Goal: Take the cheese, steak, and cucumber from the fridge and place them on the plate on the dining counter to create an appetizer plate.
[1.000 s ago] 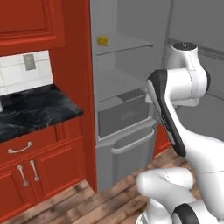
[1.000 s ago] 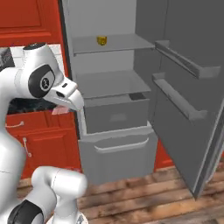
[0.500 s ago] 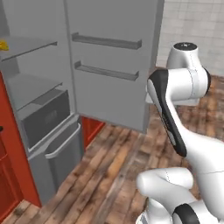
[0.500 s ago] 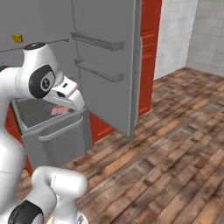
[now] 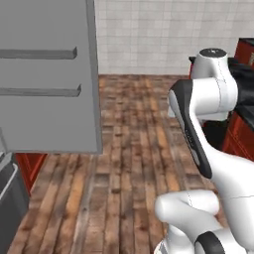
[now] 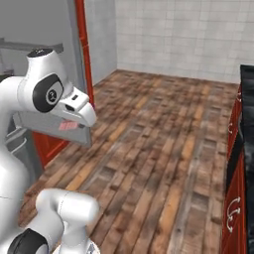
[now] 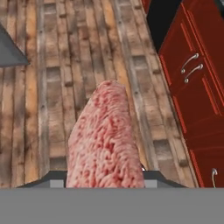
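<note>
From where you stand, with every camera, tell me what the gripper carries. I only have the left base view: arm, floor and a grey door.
Observer: The hand view shows the steak rising from between the fingertips, so the gripper is shut on it.
Operator: Say what lies under it.
Observer: Wooden floor, with red cabinets with handles along one side.
Operator: Check the right base view for the steak.
Observer: A pinkish patch shows just under the hand, in front of the fridge door.

Worn wooden plank floor (image 6: 149,149) runs to a white tiled wall (image 6: 188,34), red cabinets (image 7: 192,87) beside it.
</note>
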{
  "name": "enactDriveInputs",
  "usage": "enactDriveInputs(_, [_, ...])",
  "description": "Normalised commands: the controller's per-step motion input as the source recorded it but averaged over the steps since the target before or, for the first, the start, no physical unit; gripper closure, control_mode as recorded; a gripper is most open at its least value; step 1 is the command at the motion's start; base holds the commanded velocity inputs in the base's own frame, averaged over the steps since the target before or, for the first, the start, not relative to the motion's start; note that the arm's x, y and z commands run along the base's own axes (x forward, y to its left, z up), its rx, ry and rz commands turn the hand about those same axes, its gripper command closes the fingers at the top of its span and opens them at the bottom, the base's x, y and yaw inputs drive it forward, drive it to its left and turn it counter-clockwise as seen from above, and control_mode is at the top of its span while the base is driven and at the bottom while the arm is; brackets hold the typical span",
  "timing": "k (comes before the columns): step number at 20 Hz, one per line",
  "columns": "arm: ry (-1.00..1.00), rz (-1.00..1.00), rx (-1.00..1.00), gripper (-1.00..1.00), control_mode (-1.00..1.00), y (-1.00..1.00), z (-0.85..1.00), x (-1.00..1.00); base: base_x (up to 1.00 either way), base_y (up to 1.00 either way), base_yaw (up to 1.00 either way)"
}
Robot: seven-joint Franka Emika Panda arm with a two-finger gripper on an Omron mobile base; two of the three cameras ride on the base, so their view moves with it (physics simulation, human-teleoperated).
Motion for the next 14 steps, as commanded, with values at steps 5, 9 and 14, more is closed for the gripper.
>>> enactDriveInputs(5, [0.00, 0.00, 0.00, 1.00, 1.00, 0.00, 0.00, 0.00, 0.98, -0.08, -0.37])
enactDriveInputs(9, [0.00, 0.00, 0.00, 1.00, 1.00, 0.00, 0.00, 0.00, 1.00, 0.00, -0.27])
enactDriveInputs(14, [0.00, 0.00, 0.00, 1.00, 1.00, 0.00, 0.00, 0.00, 1.00, -0.03, -0.18])
